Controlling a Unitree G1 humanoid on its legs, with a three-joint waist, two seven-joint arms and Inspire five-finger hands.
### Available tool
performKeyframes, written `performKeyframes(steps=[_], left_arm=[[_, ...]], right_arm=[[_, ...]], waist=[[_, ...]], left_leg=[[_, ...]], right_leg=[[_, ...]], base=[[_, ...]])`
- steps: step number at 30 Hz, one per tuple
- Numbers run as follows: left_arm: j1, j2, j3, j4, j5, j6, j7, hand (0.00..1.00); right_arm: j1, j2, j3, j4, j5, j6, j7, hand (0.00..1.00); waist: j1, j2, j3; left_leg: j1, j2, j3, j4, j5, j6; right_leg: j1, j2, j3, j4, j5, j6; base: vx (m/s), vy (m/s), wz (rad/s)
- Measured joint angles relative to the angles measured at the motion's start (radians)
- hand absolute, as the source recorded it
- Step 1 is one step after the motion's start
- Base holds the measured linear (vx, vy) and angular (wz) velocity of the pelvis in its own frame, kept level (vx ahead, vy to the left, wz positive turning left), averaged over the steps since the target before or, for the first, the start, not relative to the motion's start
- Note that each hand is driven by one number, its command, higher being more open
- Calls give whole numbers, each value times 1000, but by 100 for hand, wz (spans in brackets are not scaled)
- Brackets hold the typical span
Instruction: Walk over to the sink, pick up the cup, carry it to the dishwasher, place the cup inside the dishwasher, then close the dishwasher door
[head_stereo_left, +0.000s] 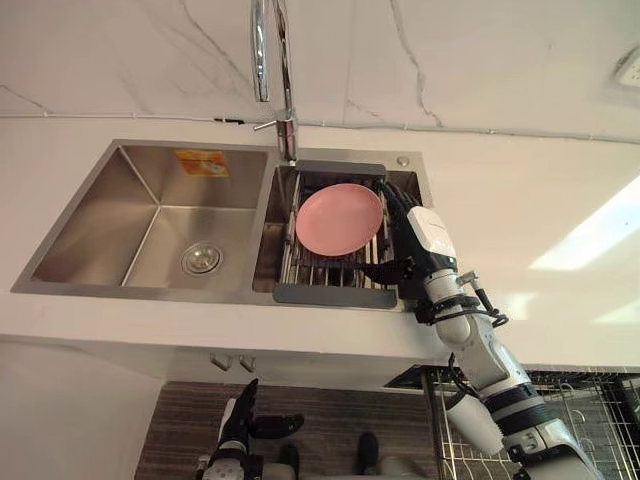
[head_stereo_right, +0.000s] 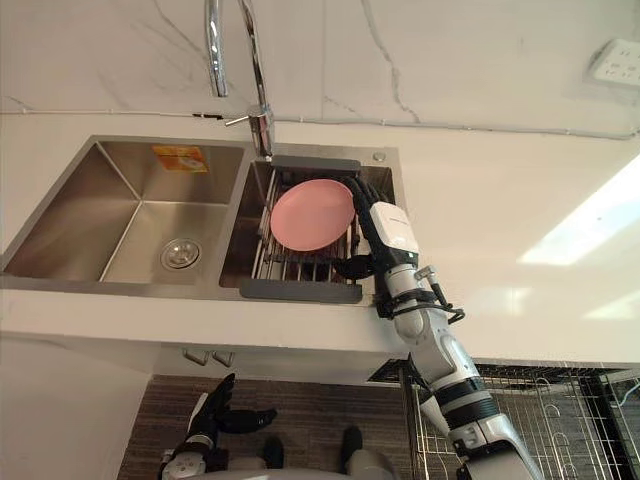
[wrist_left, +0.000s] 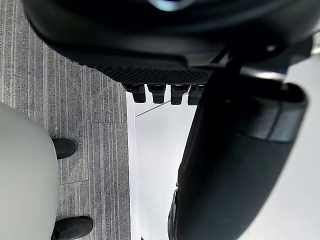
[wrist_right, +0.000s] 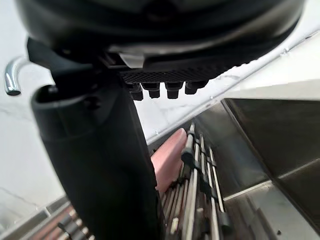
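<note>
A round pink plate (head_stereo_left: 339, 219) lies tilted on a dish rack (head_stereo_left: 330, 270) set in the sink's right basin. My right hand (head_stereo_left: 425, 235) reaches over the rack's right edge, close beside the plate. Its fingers are straight along the plate's right rim and its thumb (head_stereo_left: 385, 268) points left across the rack bars. It is open and holds nothing. In the right wrist view the pink plate (wrist_right: 169, 155) shows just past the thumb, with the rack bars (wrist_right: 192, 190) beside it. My left hand (head_stereo_left: 240, 412) hangs low in front of the counter, open and idle.
The left basin (head_stereo_left: 150, 220) is bare steel with a drain (head_stereo_left: 201, 259). A tall faucet (head_stereo_left: 272, 60) rises behind the sink against the marble wall. White countertop (head_stereo_left: 520, 270) spreads to the right. A wire dishwasher rack (head_stereo_left: 570, 415) stands pulled out below it.
</note>
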Motion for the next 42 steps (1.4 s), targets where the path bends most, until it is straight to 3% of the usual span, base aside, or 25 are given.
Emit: performKeyframes(steps=[9, 22, 39, 40, 42], left_arm=[[0, 1, -1, -33, -1, -9, 7, 100], [0, -5, -6, -51, -21, -11, 24, 100], [-1, -3, -6, -73, -60, -33, 27, 100], [-1, -2, -7, -75, -60, -33, 27, 100], [-1, -1, -7, -75, -60, -34, 27, 100]], right_arm=[[-99, 0, 5, 49, -46, 25, -41, 100], [-138, 3, -50, 54, -54, 60, -109, 100], [-283, -19, 10, 174, -54, 68, -103, 100], [-293, -22, 14, 175, -54, 68, -103, 0], [-306, -27, 27, 178, -54, 68, -103, 0]], waist=[[4, 4, 47], [20, 20, 65], [27, 25, 116], [27, 25, 117], [27, 25, 117]], left_leg=[[-13, -2, -2, 1, 5, 1], [-45, -5, -9, -5, 26, -1], [-63, -8, -14, -4, 38, -1], [-69, -8, -14, -5, 40, -1], [-78, -8, -15, -5, 44, -1]], right_leg=[[-16, -3, -5, 13, 0, 1], [-43, -10, -25, 17, -1, 0], [-68, -17, -31, 38, 0, 0], [-74, -17, -31, 38, 0, 0], [-82, -18, -32, 39, 0, 0]], base=[[0, 0, 0], [-10, -4, 5], [-2, -2, 1], [-38, -8, 0], [0, 0, 0]])
